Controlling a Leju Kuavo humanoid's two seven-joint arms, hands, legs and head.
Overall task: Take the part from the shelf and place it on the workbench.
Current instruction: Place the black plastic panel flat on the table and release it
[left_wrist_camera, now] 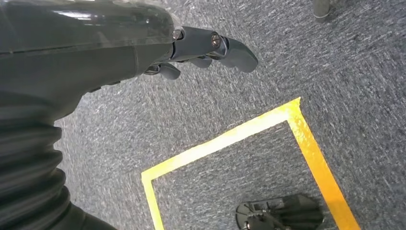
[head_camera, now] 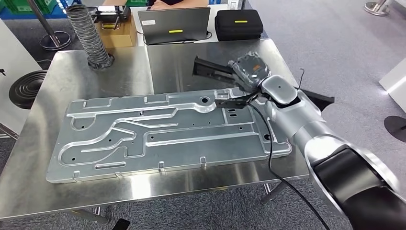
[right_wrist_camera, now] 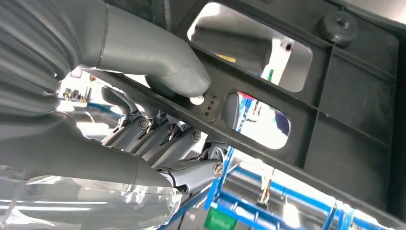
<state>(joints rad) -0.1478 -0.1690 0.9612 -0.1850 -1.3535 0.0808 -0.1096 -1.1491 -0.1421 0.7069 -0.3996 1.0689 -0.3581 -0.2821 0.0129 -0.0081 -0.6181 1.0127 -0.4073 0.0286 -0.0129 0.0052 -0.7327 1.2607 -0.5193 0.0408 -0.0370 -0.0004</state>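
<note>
Right hand (head_camera: pixel 250 68) carrying the black part (head_camera: pixel 210 68) over the workbench (head_camera: pixel 129 57)
Thumb and fingers clamped a rib, apparently for steadiness, at two o'clock; left hand (left_wrist_camera: pixel 201 48) hung loosely open, empty

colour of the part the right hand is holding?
Black: a ribbed plastic part with cut-out windows, gripped by the right hand. Right wrist view shows it best.

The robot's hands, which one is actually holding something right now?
The right hand: it grips the black part above the workbench. The left hand hangs over grey carpet, holding nothing.
</note>
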